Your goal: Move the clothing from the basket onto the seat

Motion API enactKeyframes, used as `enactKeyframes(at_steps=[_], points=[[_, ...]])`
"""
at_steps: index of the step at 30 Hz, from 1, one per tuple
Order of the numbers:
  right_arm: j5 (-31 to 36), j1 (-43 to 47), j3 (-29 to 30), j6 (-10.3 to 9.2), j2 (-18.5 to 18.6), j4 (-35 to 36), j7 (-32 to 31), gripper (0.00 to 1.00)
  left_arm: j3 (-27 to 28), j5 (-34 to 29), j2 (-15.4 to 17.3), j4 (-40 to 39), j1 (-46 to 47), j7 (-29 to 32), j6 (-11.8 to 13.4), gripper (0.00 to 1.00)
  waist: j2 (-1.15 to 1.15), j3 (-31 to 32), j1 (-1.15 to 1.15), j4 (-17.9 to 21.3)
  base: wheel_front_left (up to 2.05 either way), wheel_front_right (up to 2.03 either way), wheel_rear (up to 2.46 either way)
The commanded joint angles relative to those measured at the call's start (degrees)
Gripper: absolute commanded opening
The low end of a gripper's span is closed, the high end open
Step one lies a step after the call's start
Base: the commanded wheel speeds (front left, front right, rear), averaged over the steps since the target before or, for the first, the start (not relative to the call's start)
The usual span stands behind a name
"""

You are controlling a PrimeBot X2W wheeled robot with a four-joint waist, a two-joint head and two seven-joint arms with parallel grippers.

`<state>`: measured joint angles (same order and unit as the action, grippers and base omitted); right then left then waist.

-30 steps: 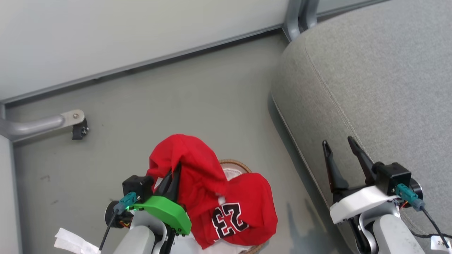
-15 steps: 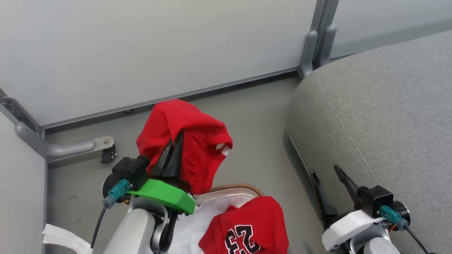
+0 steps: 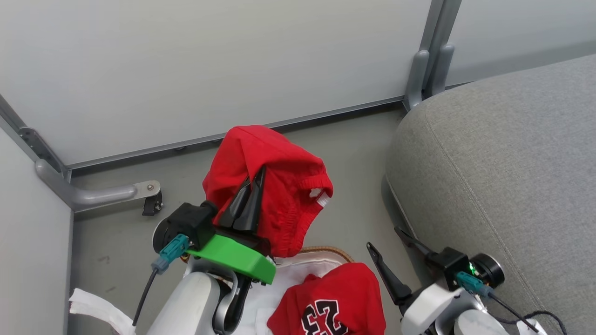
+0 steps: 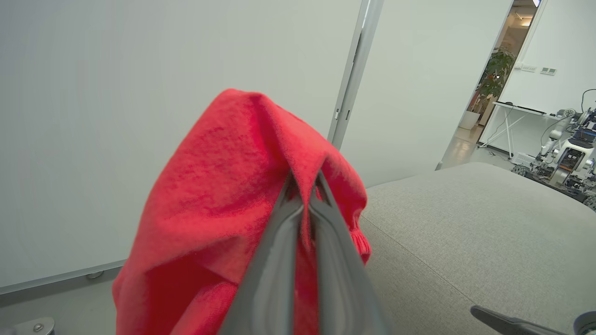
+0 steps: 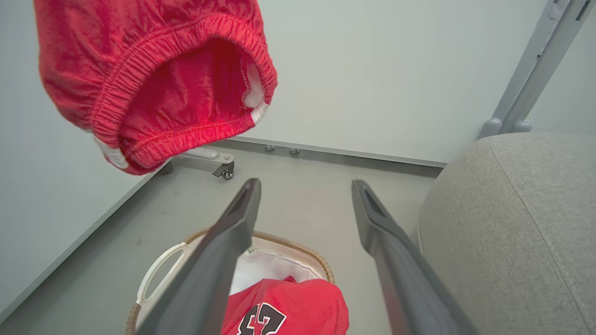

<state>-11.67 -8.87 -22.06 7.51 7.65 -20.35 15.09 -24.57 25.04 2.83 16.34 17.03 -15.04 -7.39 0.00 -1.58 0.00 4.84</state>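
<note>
My left gripper (image 3: 253, 186) is clamped shut on a fold of the red garment (image 3: 288, 209) and holds it in the air, clear of the basket (image 3: 326, 251) and to the left of the seat (image 3: 503, 177). The cloth is bright red and slightly fuzzy. It drapes over my fingertips in a rounded hump and hangs in loose folds on both sides. In my right wrist view its underside gapes open, showing a gathered elastic band round the opening with bits of white trim at the edges.

The jersey (image 3: 335, 298) lies crumpled in the basket on the white liner (image 3: 298, 274). It is the same red and carries a black number 23 outlined in white. The basket's brown woven rim curves round its far end, and a white handle shows in my right wrist view.

My right gripper (image 3: 384, 238) is spread wide with nothing between its fingers. It hovers between the basket and the seat's rounded grey corner.
</note>
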Motion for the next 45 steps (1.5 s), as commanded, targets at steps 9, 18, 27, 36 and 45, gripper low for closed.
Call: enactKeyframes(at_steps=[9, 18, 27, 36, 45], points=[[1.8, -10.2, -5.0, -0.04, 2.1, -6.3, 0.1, 1.00, -3.0, 1.5, 0.1, -0.7, 1.8, -0.2, -0.2, 0.00, 0.00, -0.6, 0.00, -1.7, 0.00, 0.00, 0.00], [2.1, -15.6, -6.0, -0.04, 0.8, -10.0, 0.1, 1.00, -6.9, 2.9, 0.2, -1.4, 2.7, -0.2, -0.2, 0.00, 0.00, -0.9, 0.00, -4.5, 0.00, 0.00, 0.00], [2.8, -19.1, -7.6, -0.05, -0.2, -13.9, 0.1, 1.00, -10.2, 5.1, 0.1, -1.9, 3.5, -0.2, -0.2, 0.00, 0.00, -1.1, 0.00, -7.2, 0.00, 0.00, 0.00], [-0.8, -18.0, -10.3, -0.04, -1.7, -16.7, 0.1, 0.00, -11.2, 5.8, 0.1, -1.4, 3.5, -0.2, -0.2, 0.00, 0.00, -1.5, 0.00, -8.4, 0.00, 0.00, 0.00], [-5.4, -15.9, -13.7, -0.04, -1.1, -16.6, 0.1, 0.00, -10.4, 6.1, 0.1, -1.6, 3.3, -0.2, -0.2, 0.00, 0.00, -1.7, 0.00, -7.5, 0.00, 0.00, 0.00]])
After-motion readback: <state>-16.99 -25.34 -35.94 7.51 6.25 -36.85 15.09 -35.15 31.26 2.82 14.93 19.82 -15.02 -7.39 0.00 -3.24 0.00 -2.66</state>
